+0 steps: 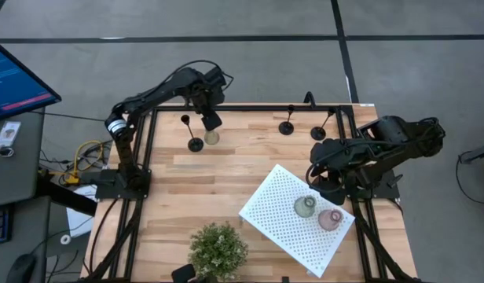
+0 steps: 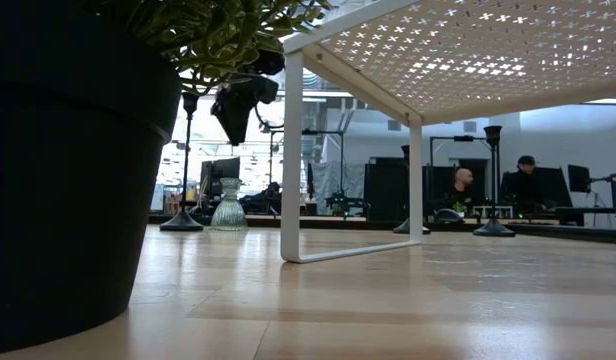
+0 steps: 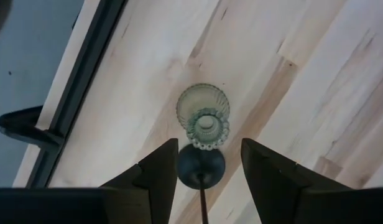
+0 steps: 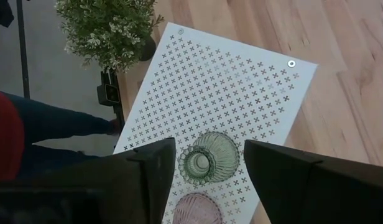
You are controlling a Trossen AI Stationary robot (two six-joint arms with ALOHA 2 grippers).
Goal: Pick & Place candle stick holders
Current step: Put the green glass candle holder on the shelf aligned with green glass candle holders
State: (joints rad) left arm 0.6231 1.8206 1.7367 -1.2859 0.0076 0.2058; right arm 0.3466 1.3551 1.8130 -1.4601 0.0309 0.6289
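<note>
A pale wooden desk (image 1: 226, 169) stands on a grey floor, with a workshop room beyond it. At its far left side a clear ribbed glass candle holder (image 3: 203, 115) sits just beside a black stemmed holder (image 1: 195, 144). The left gripper (image 3: 204, 171) hangs above the pair, its fingers apart and empty. To do this pick well, it should probably centre on the glass holder alone, clear of the black stem, before descending. Two more black stemmed holders (image 1: 287, 127) stand along the far edge. On the white perforated board (image 4: 204, 99) rest a greenish holder (image 4: 209, 157) and a pinkish one (image 4: 198, 208). The right gripper (image 4: 207, 177) hovers over them, fingers spread, holding nothing. A potted plant (image 1: 218, 250) is near.
</note>
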